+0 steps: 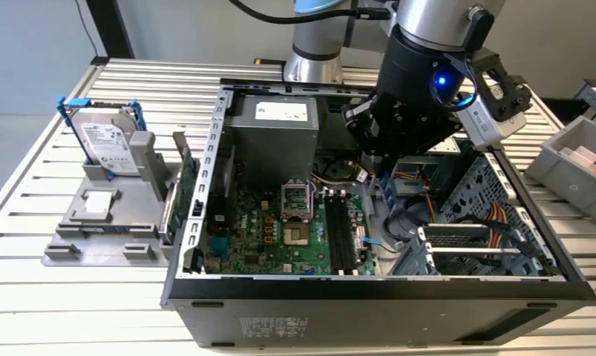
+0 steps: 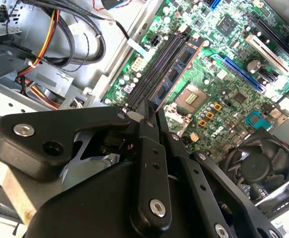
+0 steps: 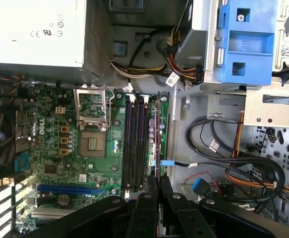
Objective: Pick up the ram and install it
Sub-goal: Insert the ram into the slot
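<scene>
The ram (image 2: 176, 74) stands among motherboard slots (image 2: 156, 64), gripper (image 2: 151, 111) above.

A robotics lab bench: slatted aluminium table (image 1: 40, 185), opened computer case (image 1: 377, 289), parts bin (image 1: 575, 159).

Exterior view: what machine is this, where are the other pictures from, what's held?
A grey robot arm reaches into an open black computer case on a slatted metal table. Both wrist views come from cameras riding on the arm, looking past its black gripper onto the green motherboard. The gripper is closed on one end of a long, thin blue ram stick along the black memory slots. At the exterior view's left, a silver hard drive in a blue frame stands in a grey holder.
</scene>
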{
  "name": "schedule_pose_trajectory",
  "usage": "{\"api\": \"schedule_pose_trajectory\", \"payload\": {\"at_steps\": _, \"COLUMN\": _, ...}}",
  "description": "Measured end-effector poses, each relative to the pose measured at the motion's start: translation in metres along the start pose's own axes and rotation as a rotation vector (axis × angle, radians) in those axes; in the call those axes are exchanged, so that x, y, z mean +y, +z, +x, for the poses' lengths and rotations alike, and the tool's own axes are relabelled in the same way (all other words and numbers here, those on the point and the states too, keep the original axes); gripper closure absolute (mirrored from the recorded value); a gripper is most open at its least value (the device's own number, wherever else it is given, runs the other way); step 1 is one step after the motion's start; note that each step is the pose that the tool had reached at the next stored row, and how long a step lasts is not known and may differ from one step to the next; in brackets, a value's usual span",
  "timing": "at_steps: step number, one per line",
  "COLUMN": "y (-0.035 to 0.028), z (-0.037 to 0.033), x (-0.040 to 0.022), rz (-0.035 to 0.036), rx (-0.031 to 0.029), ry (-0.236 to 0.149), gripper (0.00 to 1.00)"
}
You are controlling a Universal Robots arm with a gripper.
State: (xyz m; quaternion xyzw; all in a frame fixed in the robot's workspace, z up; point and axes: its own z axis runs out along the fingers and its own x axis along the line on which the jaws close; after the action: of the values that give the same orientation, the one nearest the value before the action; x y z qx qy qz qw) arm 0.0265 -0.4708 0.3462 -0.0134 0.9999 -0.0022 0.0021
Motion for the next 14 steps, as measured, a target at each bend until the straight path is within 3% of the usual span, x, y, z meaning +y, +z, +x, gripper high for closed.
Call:
{"api": "schedule_pose_trajectory", "payload": {"at_steps": 7, "y": 0.0026, "z": 0.0, "x": 0.0, "rz": -0.0002, "rx": 0.0, "ry": 0.0, "gripper": 1.0}}
{"api": "schedule_pose_trajectory", "payload": {"at_steps": 14, "y": 0.0142, "z": 0.0001, "x": 0.0001, "rz": 0.0018, "rx": 0.0, "ry": 0.0, "gripper": 1.0}}
